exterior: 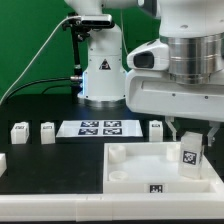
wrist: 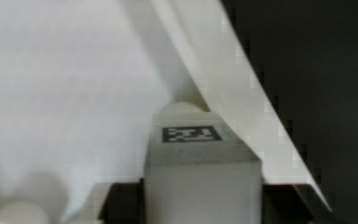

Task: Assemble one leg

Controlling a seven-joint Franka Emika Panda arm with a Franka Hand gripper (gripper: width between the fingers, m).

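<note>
Claw (exterior: 190, 140) clamped on leg (exterior: 189, 154), standing upright in tray's (exterior: 130, 172) corner at exterior view's right; keep vertical, already in socket (probably, wrist view too tight), so turn to screw in.

Spare parts on a dark table (exterior: 40, 165)

White square tray (exterior: 160, 170) sits near the front; behind it the marker board (exterior: 98, 127) lies flat, with three small white blocks (exterior: 18, 132) (exterior: 47, 131) (exterior: 155, 127) flanking it.
</note>
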